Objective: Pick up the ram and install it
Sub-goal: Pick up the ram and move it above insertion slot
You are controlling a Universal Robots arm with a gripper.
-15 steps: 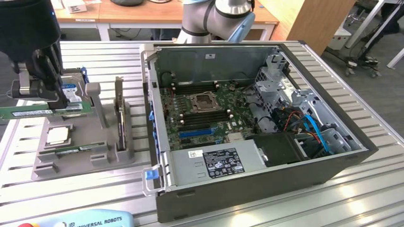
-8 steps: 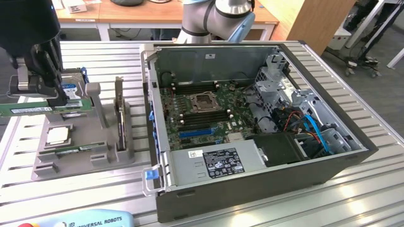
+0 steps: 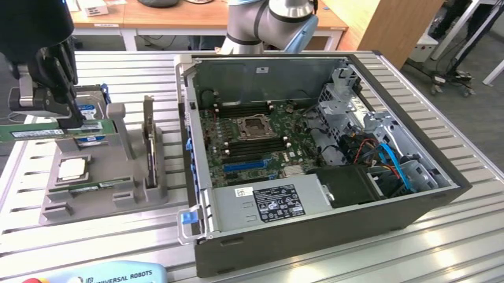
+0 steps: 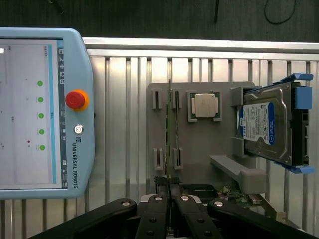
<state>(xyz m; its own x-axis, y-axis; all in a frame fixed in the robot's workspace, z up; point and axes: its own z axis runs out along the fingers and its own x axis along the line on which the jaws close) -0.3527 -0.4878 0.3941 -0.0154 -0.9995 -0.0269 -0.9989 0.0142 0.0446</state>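
Gripper point(image 4: 169, 185) fingers point(image 4: 157, 214) pinch the ram point(image 3: 39, 132) by its flat faces, above the grey fixture's point(image 3: 87, 209) slotted end. It looks light, stiff and fragile, so a gentle hold clear of its contacts suits it.

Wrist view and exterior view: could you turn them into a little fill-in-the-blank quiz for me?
1. The end effector grips the thin green ___.
2. The hard drive carries a mostly ___ label.
3. The pendant has a round ___ button.
Missing words: ram; white; red.
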